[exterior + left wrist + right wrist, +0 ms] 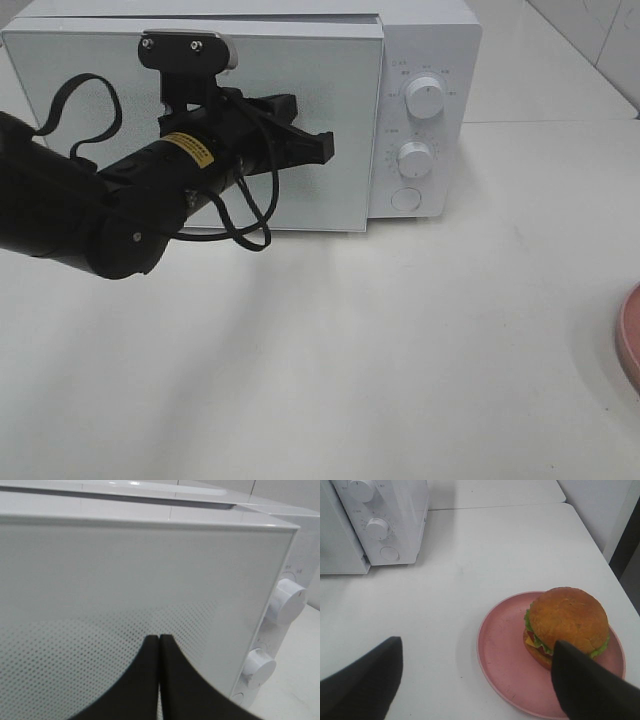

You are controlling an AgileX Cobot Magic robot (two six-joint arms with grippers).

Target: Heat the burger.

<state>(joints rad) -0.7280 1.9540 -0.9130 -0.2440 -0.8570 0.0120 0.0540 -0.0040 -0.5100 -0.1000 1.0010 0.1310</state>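
Exterior high view: a white microwave [240,110] stands at the back of a white table [380,360], its door [300,120] slightly ajar and two round knobs [425,100] above a round button [405,198] on its control panel. The left arm reaches in front of the microwave door, and the left gripper [322,148] has its fingers pressed together, its tip close to the door's face. Well to the right of the microwave, only a sliver of a pink plate [630,340] shows at the picture's edge. Left wrist view: the left gripper [159,639] holds nothing, its two dark fingers [175,680] closed flat against each other just before the dotted door [125,580]. Right wrist view: the right gripper [475,680] is spread wide and empty, above the table and plate. The burger [567,625] sits on the pink plate [505,655], well apart from the microwave [385,520] and outside it.
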